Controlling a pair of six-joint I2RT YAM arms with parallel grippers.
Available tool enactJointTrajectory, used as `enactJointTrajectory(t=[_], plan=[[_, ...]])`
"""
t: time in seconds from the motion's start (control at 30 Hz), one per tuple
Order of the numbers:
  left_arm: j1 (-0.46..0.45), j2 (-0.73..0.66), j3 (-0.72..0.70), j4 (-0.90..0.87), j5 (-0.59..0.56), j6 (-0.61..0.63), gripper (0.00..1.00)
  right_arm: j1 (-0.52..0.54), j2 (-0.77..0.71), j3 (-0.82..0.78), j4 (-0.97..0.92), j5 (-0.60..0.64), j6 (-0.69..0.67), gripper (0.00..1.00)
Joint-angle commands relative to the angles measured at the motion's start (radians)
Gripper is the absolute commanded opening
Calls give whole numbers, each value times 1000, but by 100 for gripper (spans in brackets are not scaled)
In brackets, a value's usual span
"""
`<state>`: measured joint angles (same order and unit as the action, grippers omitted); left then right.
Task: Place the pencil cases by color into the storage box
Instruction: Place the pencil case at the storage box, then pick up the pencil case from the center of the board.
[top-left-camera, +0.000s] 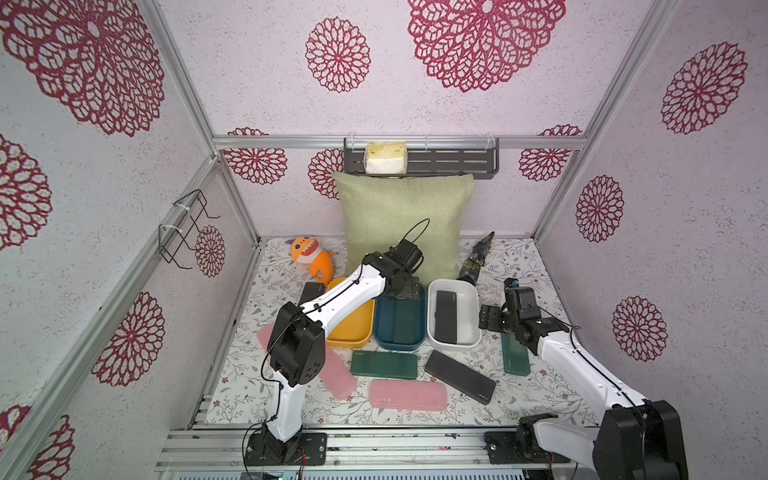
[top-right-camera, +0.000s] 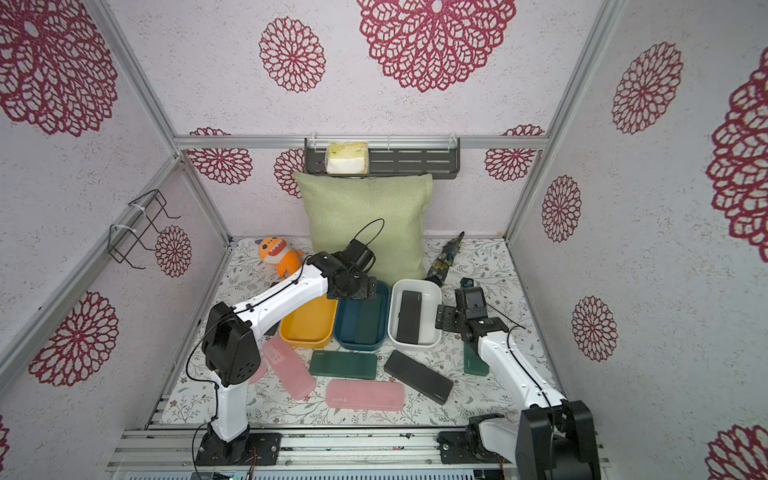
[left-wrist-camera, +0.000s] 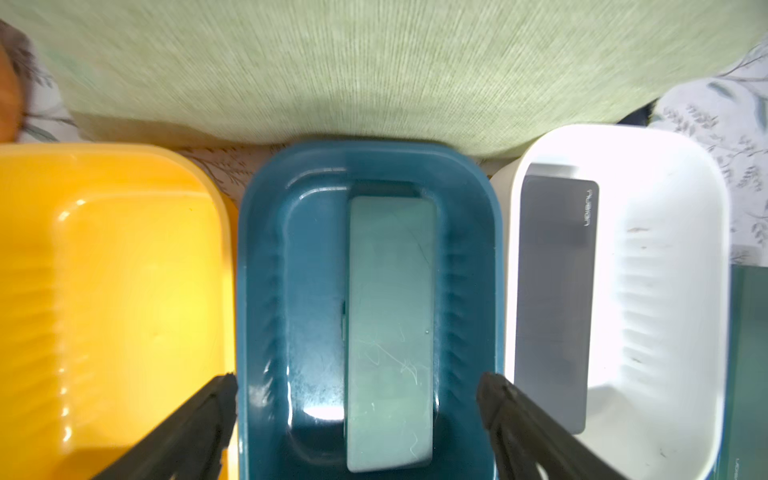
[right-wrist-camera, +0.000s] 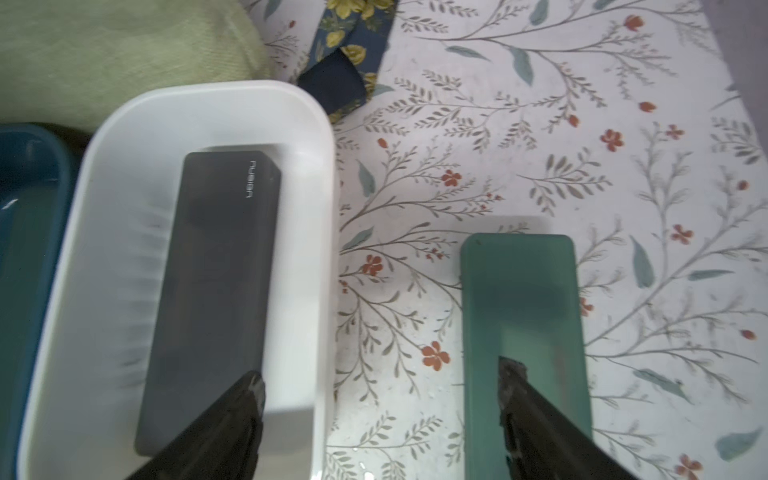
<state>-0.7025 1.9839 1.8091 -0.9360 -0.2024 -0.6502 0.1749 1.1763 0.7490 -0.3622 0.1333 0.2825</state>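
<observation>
Sorting is partly done. Three tubs stand in a row on the far middle of the mat (top-left-camera: 544, 266): yellow tub (top-left-camera: 351, 332) on the left, teal tub (top-left-camera: 399, 345) in the middle, white tub (right-wrist-camera: 104, 249) on the right.
- Yellow tub: holds nothing.
- Teal tub: one green case (left-wrist-camera: 390, 332) lies flat inside.
- White tub: one black case (right-wrist-camera: 216, 291) lies flat inside.

Left claw (left-wrist-camera: 357, 384): spread wide and empty, hanging over the teal tub.
Right claw (right-wrist-camera: 381, 374): spread wide and empty, above the gap between the white tub and a second green case (right-wrist-camera: 523, 311), which lies on the mat just right of that tub.

Loose on the near mat: a third green case (top-left-camera: 383, 365), a second black case (top-left-camera: 460, 376) and a pink case (top-left-camera: 408, 395). Another pink case (top-left-camera: 338, 374) lies to the left, partly under the left arm.

Risks, as I judge them:
- The right claw is not centred. One finger hangs over the second green case's lid and the other over the white tub. A straight descent would jab the lid or catch the rim, so it needs to shift right first.
- The route to the teal tub crosses the white tub, and the left arm sits over the teal one. The arms could clash.
- A second case could land on the first and rest tilted.

Writing: pale lettering on the black case in the white tub reads roughly "nusign". The marks on the loose cases are too small to read.
</observation>
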Motion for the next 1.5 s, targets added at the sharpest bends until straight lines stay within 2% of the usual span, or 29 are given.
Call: enactJointTrajectory(t=[0.0,0.1,0.3,0.37,0.4,0.67,1.03,1.2,1.47], plan=[[-8,-81,-44,95,-42,40,97,-46,-7,27,-66,71,-36,90],[-5,-129,-88,144,-55,54,97,-96,7,29,-76,63,-39,91],[22,-203,-183,222,10,57,97,-174,82,46,-86,25,-57,93],[32,-223,-210,233,19,59,97,-184,106,46,-87,22,-57,94],[37,-232,-228,243,20,61,97,-189,119,45,-86,18,-57,99],[86,-277,-327,312,84,57,97,-213,196,37,-80,4,-45,99],[101,-286,-358,325,110,58,97,-213,306,13,-34,-8,-22,99],[107,-305,-372,325,100,59,97,-213,330,0,-16,-14,-17,94],[131,-336,-389,318,87,58,97,-213,336,-10,-2,-30,-18,78]])
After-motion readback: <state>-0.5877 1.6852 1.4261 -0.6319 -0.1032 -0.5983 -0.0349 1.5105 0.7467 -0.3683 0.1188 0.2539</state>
